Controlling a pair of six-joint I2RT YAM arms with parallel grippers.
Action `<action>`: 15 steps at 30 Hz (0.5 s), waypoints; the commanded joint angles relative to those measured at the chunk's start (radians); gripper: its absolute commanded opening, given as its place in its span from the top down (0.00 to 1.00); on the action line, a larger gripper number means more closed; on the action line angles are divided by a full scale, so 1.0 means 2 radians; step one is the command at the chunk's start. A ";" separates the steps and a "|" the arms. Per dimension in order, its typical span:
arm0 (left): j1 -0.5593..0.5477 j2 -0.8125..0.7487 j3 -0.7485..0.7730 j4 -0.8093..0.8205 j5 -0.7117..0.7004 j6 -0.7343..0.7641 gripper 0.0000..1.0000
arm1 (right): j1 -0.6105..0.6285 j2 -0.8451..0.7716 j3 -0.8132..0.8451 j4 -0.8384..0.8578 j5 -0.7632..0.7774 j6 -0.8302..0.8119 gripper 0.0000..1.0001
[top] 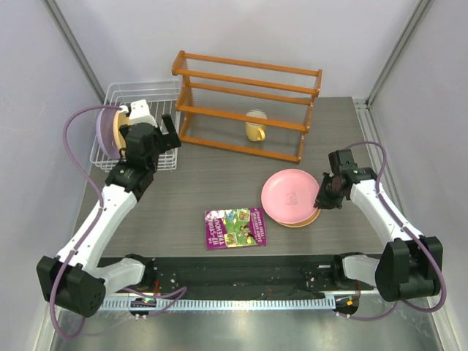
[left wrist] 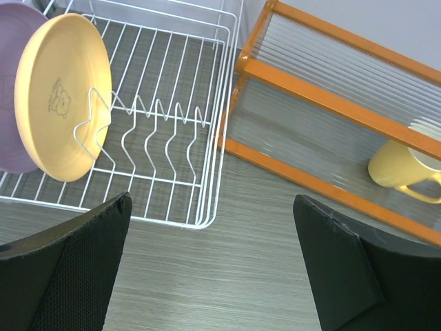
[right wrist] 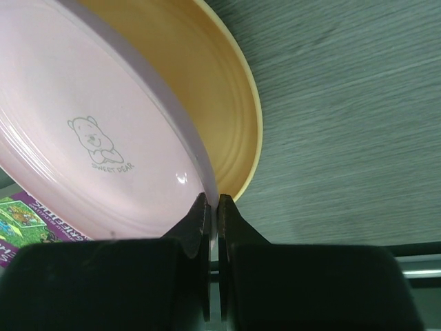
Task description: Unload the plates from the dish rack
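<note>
Pink plate (right wrist: 89,138) seems pinched inside right gripper (right wrist: 211,201).

Bright, even light falls from above, and shadows on the table (top: 219,183) are faint and soft-edged. The top view is sharp, though the frame posts (top: 69,44) lean outward toward the far corners. In the left wrist view the left tool (left wrist: 211,207) is a dark, slightly soft mass, and the shelf (left wrist: 324,101) bars look crisp. In the right wrist view a small glare spot sits on the pink plate (right wrist: 89,138), and the right tool (right wrist: 212,201) is near-black with almost no detail.
</note>
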State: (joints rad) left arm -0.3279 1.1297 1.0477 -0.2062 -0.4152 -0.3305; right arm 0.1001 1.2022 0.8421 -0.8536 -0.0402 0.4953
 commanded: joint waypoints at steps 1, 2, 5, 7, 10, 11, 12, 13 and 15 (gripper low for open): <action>0.018 -0.004 0.002 0.006 0.020 -0.014 0.01 | -0.004 0.006 0.002 0.039 -0.009 0.006 0.96; 0.020 -0.003 0.002 0.006 0.022 -0.014 0.01 | -0.005 0.007 0.002 0.044 -0.008 0.006 0.94; 0.029 0.004 0.005 0.004 0.025 -0.017 0.01 | -0.007 0.015 0.000 0.050 -0.003 0.005 0.91; 0.034 0.007 0.004 0.004 0.027 -0.019 0.01 | -0.008 0.020 -0.001 0.054 -0.001 0.004 0.80; 0.039 0.013 0.006 0.003 0.032 -0.020 0.01 | -0.009 0.027 -0.003 0.057 -0.001 0.001 0.79; 0.040 0.016 0.007 0.003 0.032 -0.020 0.01 | -0.009 0.029 -0.004 0.057 -0.001 0.001 0.79; 0.041 0.017 0.008 0.003 0.032 -0.020 0.01 | -0.009 0.029 -0.005 0.058 -0.001 0.002 0.78; 0.042 0.017 0.008 0.001 0.031 -0.020 0.01 | -0.010 0.029 -0.006 0.059 -0.005 -0.002 0.73; 0.044 0.019 0.010 0.001 0.031 -0.020 0.00 | -0.009 0.026 -0.006 0.058 -0.004 -0.003 0.53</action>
State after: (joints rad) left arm -0.2520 1.1633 1.0477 -0.2134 -0.3645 -0.3603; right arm 0.0853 1.2636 0.8307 -0.7681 -0.0399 0.5037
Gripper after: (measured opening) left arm 0.994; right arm 0.329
